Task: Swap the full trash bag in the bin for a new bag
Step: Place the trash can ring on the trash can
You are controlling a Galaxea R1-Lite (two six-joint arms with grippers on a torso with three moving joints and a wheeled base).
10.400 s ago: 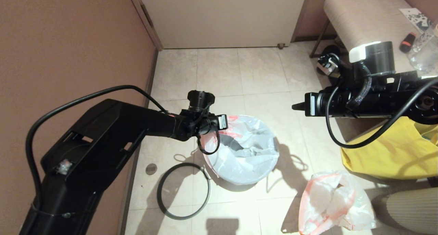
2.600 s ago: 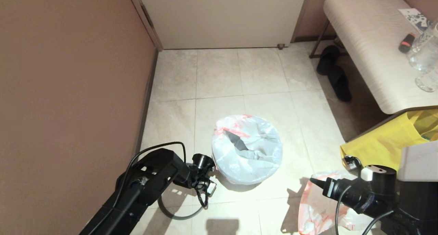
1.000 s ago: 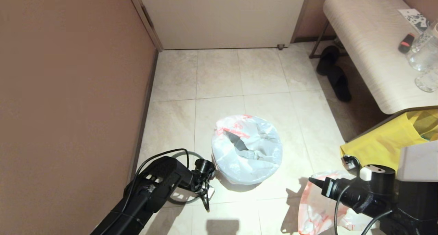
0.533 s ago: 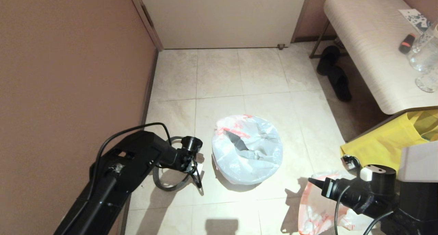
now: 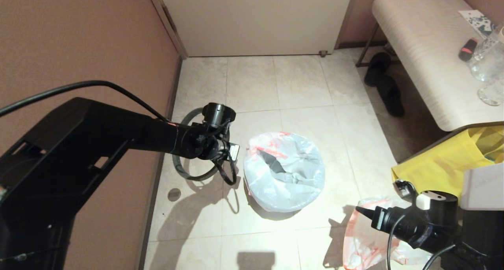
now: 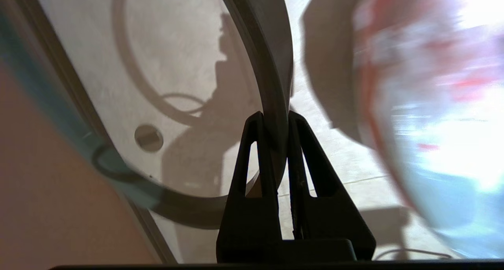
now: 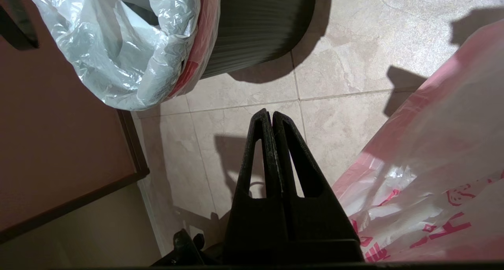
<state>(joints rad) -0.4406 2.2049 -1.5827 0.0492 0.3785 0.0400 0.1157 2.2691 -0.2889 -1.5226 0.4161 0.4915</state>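
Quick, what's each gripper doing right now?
Left gripper: shut on the grey hoop rim, lifted off the floor.
Right gripper: shut, holding nothing.

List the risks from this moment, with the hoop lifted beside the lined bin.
1. The left pincer pinches the grey hoop rim at a single spot, so it may swing or slip.
2. The thin white plastic liner sags over the round black bin; pressing the hoop down could drag it inside.
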